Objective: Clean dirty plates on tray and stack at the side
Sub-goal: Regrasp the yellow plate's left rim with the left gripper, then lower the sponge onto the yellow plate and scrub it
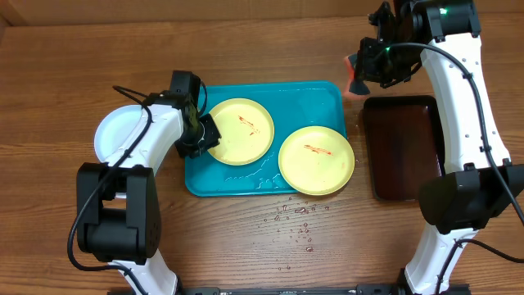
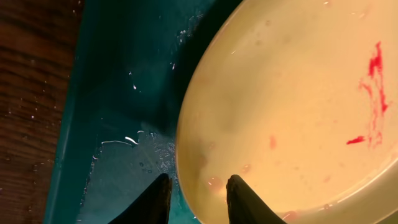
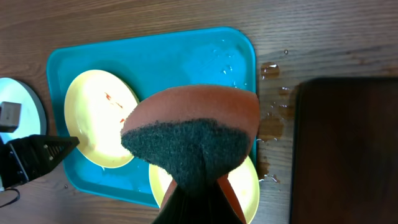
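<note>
Cleaning in progress: the left gripper (image 2: 196,199) sat at the left rim of the left yellow plate (image 1: 240,131), streaked red, on the turquoise tray (image 1: 323,94). Its fingers (image 2: 158,202) stood a little apart, one over the wet tray floor and one over the plate; whether they pinched the rim could not be told. The right gripper (image 3: 198,196) hung above the tray's far right corner, closed on an orange sponge (image 3: 193,134) with a dark scouring face. A second yellow plate (image 1: 316,160), also smeared red, overlapped the tray's right edge. The white plate (image 1: 115,131) lay on the table (image 1: 65,82) left of the tray, a dark brown tray (image 1: 405,147) on the right, water droplets (image 1: 295,217) in front
</note>
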You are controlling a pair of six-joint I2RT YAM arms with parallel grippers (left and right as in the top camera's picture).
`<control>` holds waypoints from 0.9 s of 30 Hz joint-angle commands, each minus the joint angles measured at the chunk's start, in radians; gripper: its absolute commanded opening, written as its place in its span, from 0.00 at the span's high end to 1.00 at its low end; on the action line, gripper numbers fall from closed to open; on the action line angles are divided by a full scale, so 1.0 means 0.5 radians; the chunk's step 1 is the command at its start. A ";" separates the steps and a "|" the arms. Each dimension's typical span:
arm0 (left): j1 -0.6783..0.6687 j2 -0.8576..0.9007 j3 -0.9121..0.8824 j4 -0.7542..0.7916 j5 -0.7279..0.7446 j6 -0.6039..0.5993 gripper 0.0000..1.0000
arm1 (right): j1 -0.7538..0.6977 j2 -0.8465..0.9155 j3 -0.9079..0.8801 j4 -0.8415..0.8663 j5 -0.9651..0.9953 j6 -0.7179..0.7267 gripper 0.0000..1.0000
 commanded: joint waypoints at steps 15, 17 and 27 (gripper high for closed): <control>-0.015 0.005 -0.160 0.227 -0.082 -0.047 0.96 | 0.308 0.137 0.024 0.186 -0.015 -0.008 0.96; -0.015 0.005 -0.160 0.224 -0.138 -0.042 0.96 | 0.388 0.157 0.024 0.258 0.008 -0.010 0.96; 0.027 0.005 -0.160 0.237 -0.172 0.100 0.96 | 0.784 0.439 0.024 0.371 0.154 -0.008 0.96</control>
